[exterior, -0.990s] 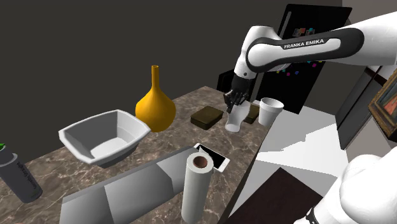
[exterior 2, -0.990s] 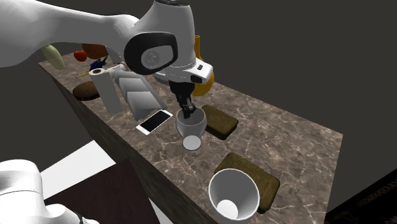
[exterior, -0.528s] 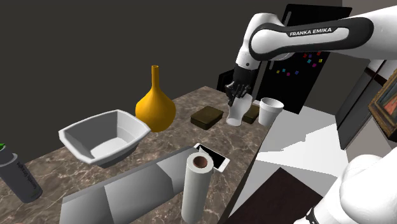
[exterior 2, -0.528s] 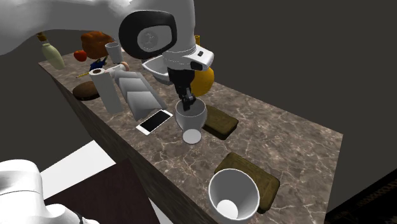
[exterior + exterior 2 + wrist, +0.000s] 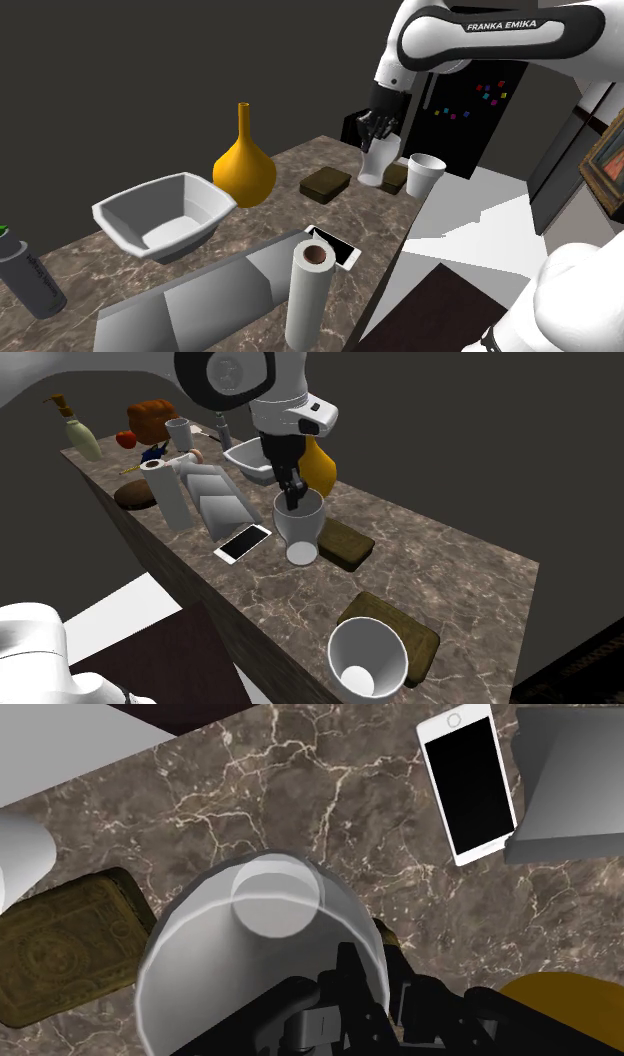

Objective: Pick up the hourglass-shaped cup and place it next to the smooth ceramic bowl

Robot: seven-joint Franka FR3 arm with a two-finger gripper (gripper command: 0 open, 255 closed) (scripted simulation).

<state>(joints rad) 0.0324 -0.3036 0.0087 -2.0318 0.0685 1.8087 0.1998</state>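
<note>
clasping white cup [image 5: 300,538] rim in gripper [image 5: 293,504] | mouth up | long axis near vertical

Cup [image 5: 300,530] over the counter [image 5: 450,567] — phone [image 5: 243,542] nearby, mat [image 5: 350,544] just beside.

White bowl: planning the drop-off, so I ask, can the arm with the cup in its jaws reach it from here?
Probably yes: the gripper holds the cup; the orange vase stands between it and the bowl, so it should skirt that.
</note>
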